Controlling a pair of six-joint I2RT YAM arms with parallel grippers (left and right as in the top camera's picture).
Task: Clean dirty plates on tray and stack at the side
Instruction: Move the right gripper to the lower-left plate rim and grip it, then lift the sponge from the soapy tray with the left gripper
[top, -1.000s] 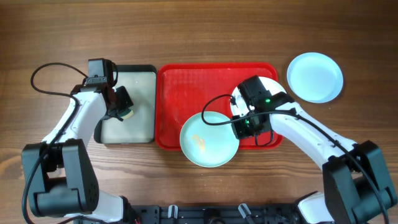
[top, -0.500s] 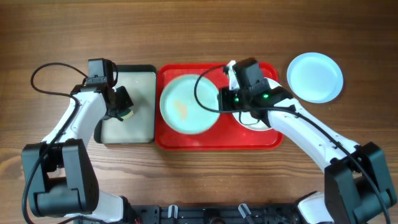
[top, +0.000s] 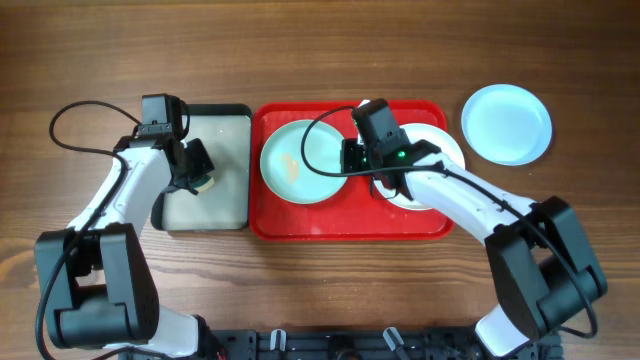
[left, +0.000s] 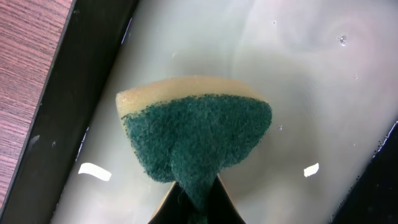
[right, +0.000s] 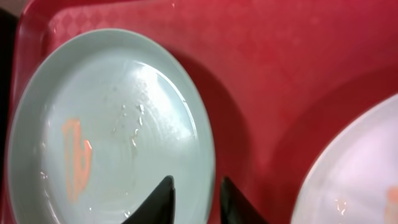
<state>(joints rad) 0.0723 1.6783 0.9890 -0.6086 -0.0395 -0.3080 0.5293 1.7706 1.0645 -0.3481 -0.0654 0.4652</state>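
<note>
- The right gripper straddles the right rim of the smeared turquoise plate, fingers narrow, one on each side of the edge.
- That plate is over the left half of the red tray; whether it lies flat or is slightly raised is hard to tell.
- The white plate lies on the tray's right half, partly under the arm.
- The other turquoise plate rests on the table, right of the tray.
- The left gripper clamps a green-and-yellow sponge above the black-rimmed tray.
</note>
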